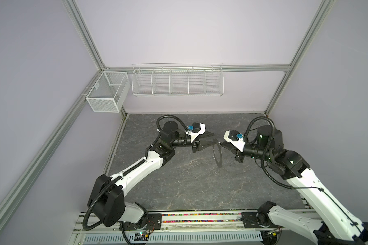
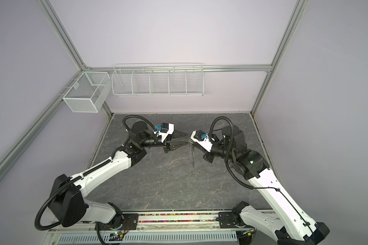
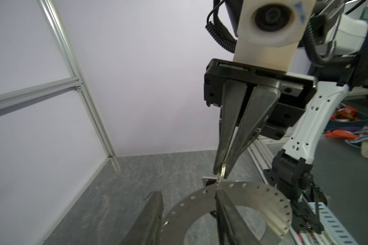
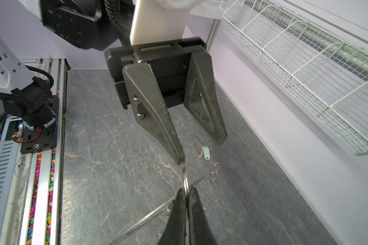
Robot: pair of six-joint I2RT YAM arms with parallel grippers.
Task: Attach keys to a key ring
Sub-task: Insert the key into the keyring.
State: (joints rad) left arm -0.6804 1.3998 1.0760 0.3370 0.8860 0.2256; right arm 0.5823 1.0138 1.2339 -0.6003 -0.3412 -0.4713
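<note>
Tabletop (image 4: 115, 148) key (image 4: 206, 153) shows in right-wrist only; right end effector (image 3: 221, 174) clamps key ring (image 3: 261, 191), left end effector (image 4: 200, 151) gapes.

Worktop (image 1: 189, 186): dark grey stone-look slab with pale, partly rust-tinted veining, lying flat and matte. One small silvery key (image 4: 201, 151) with a pale green oblong tag (image 4: 206, 153) lies flat on it in the back half, nearer the back edge than the front and about mid-width. Key and tag lie side by side, touching; neither can be made out in the top views.
</note>
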